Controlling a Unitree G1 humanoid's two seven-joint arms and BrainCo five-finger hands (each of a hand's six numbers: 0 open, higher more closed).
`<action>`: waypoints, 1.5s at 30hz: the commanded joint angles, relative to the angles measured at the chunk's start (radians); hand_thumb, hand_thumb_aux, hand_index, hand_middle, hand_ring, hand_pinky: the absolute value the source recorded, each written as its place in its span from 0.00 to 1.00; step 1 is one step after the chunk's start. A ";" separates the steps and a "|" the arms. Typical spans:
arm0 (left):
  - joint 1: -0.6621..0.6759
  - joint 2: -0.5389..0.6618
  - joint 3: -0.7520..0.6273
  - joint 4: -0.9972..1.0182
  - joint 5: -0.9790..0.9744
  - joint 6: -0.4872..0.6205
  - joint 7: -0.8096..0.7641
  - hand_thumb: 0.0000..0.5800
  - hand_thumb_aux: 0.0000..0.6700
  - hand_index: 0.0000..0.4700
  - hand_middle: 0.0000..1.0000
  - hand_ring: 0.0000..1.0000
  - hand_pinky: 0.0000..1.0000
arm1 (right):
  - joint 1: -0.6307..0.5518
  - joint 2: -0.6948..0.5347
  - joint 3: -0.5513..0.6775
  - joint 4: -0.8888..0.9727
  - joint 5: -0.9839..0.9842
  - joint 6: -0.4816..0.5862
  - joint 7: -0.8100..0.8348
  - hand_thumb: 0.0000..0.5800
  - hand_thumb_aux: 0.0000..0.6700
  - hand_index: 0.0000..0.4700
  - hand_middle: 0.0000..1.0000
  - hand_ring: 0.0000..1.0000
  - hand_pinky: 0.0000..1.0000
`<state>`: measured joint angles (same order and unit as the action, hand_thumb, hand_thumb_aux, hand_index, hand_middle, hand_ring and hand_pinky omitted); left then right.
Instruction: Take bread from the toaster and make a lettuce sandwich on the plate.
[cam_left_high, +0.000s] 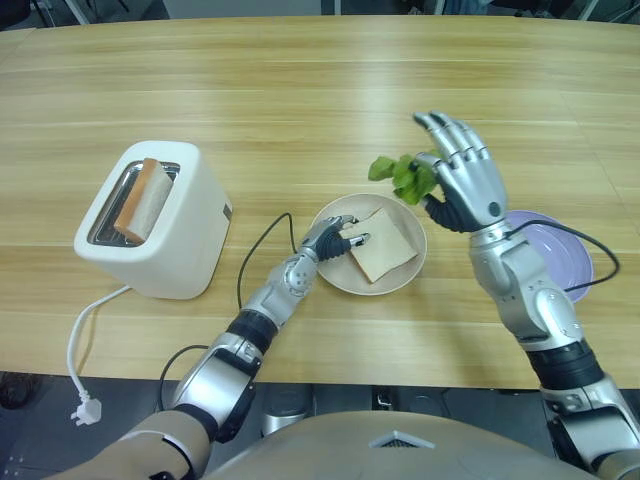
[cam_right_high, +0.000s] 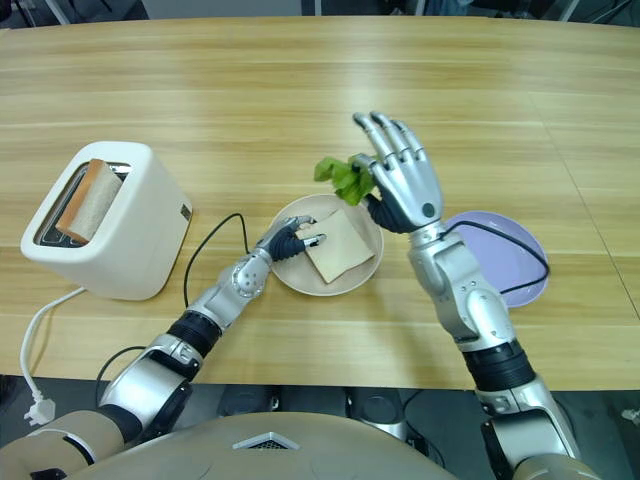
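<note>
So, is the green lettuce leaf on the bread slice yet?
No, the right hand holds the green lettuce leaf raised, clear of the round beige plate.

Probably an office meeting room: one long wooden conference table (cam_left_high: 320, 80).

The long pale wooden table (cam_left_high: 300, 90) showed a smooth satin finish with straight grain. The cream box-shaped plastic toaster (cam_left_high: 175, 235) was smooth and matt, and its slot frame (cam_left_high: 105, 225) was bright metal. The tan toasted bread slice (cam_left_high: 140, 200) looked dry and porous. The round beige plate (cam_left_high: 335, 272) was matt, and the round lilac plate (cam_left_high: 560, 250) was faintly glossy. The crinkled green lettuce leaf (cam_left_high: 405, 175) was matt. The 2 hands, left hand (cam_left_high: 335, 240) and right hand (cam_left_high: 465, 180), had polished silver shells.
</note>
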<state>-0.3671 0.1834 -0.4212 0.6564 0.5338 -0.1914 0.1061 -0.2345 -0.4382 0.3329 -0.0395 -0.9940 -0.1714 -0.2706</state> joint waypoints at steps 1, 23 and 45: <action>0.095 0.050 0.018 -0.158 0.028 0.049 0.004 0.00 0.00 0.00 0.00 0.00 0.00 | -0.065 0.034 0.075 0.172 -0.049 -0.013 -0.039 1.00 1.00 0.98 0.00 0.00 0.00; 0.402 0.054 0.386 -0.958 -0.131 0.018 0.075 0.00 0.00 0.00 0.00 0.00 0.00 | -0.053 0.120 0.304 0.542 0.014 -0.138 -0.023 1.00 1.00 0.98 0.00 0.00 0.00; 0.483 0.349 0.806 -1.026 0.327 0.280 0.020 0.00 0.00 0.00 0.00 0.00 0.00 | -0.108 0.126 0.292 0.464 -0.011 -0.036 -0.083 0.00 0.00 0.00 0.00 0.00 0.00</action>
<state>0.0980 0.5167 0.3755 -0.4311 0.8119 0.0340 0.1603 -0.3480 -0.3034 0.6445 0.4577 -1.0253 -0.2138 -0.3649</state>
